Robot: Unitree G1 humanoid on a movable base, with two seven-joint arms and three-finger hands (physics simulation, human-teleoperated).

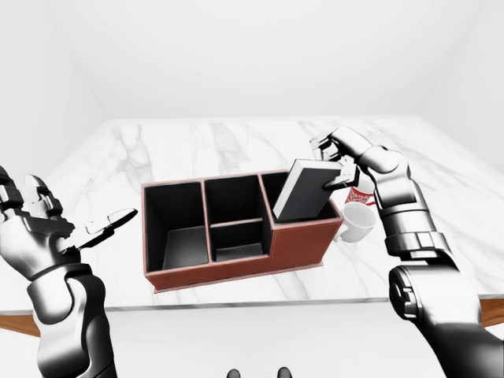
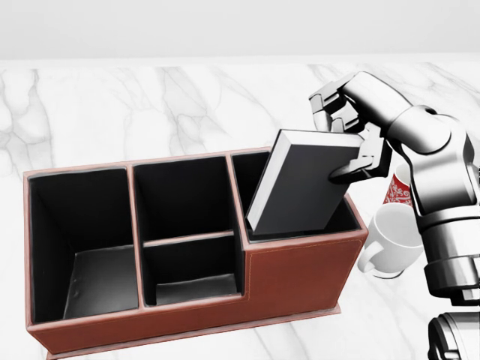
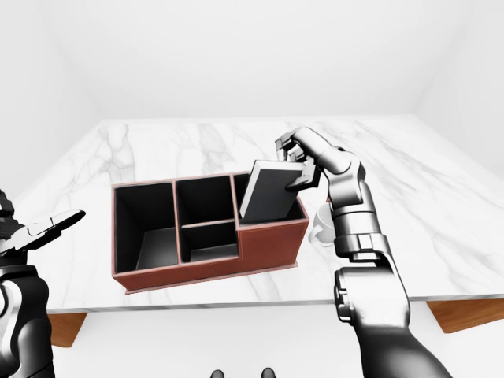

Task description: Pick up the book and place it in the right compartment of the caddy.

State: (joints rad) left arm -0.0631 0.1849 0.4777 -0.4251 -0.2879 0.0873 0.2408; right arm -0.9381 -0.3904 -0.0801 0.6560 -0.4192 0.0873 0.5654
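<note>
A dark book [image 2: 300,184] with white page edges stands tilted, its lower end inside the right compartment of the brown leather caddy [image 2: 300,274]. My right hand [image 2: 346,139] is shut on the book's upper right corner, fingers over the top edge and thumb on the cover. In the left-eye view my left hand [image 1: 67,224] hangs open and empty, left of the caddy and apart from it. The caddy's left and middle compartments hold nothing that I can see.
A white mug [image 2: 394,244] lies beside the caddy's right end, with a red patterned mug [image 2: 397,191] just beyond it, partly behind my right arm. The caddy rests on a white marble table [image 1: 197,146] whose near edge runs below the caddy.
</note>
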